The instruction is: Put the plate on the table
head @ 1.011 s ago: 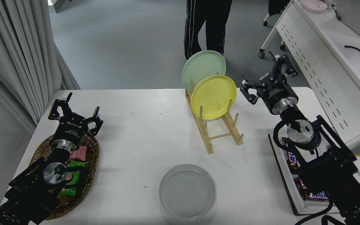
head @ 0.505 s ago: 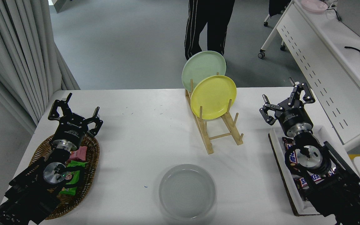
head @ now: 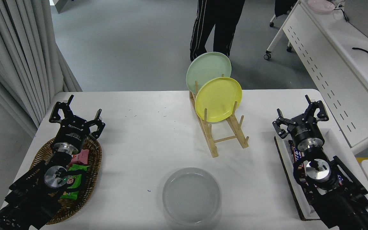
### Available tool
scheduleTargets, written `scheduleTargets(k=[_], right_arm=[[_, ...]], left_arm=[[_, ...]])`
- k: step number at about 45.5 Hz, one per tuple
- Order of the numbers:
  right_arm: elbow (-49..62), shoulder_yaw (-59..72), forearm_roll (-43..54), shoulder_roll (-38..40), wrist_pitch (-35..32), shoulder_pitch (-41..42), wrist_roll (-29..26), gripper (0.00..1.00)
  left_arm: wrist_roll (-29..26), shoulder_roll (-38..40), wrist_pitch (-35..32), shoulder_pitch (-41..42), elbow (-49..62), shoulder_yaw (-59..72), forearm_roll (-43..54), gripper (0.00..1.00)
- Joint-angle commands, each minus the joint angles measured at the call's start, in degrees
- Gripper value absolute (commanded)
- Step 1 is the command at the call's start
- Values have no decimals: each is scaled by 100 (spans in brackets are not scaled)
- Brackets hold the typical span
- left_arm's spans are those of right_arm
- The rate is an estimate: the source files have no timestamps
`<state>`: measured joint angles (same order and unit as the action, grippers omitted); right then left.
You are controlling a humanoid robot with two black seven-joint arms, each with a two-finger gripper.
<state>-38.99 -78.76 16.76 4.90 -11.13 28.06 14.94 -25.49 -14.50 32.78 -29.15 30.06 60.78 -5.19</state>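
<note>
**Grey plate lying flat on the white table, both grippers empty**

We look down from high on the robot's side over the white table (head: 145, 134); the light-grey plate (head: 191, 195) lies flat on it near the near edge, a little right of centre, touched by nothing. Beyond it, toward the far edge, we see a wooden rack (head: 225, 134) holding two plates on edge; the yellow plate (head: 218, 99) stands in front, and the pale green plate (head: 204, 68) stands behind it, partly covered. The rack's near slots hold nothing.

At the right, the right gripper (head: 300, 119) hangs with its fingers spread wide and nothing between them, above the far end of a white tray (head: 286, 153) that holds chocolate bars (head: 299, 155); it is well apart from the grey plate. At the lower left, the left gripper (head: 75, 116) is parked over a wicker basket (head: 93, 166) of snack packets (head: 75, 179), its fingers also spread wide and empty.

Past the far edge we see a person's legs (head: 214, 28) in dark trousers on the grey floor; a curtain (head: 14, 57) hangs at the left, and a white perforated desk (head: 331, 64) stands at the right.
</note>
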Motion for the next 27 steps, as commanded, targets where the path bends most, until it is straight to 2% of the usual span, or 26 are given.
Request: scheduleTargets(k=[1, 27], right_arm=[[94, 115, -173, -16, -56, 121, 9, 100], [50, 537, -173, -7, -73, 138, 9, 100]], left_arm=[[0, 0, 0, 5, 0, -5, 0, 100], [0, 0, 0, -3, 0, -5, 0, 100]])
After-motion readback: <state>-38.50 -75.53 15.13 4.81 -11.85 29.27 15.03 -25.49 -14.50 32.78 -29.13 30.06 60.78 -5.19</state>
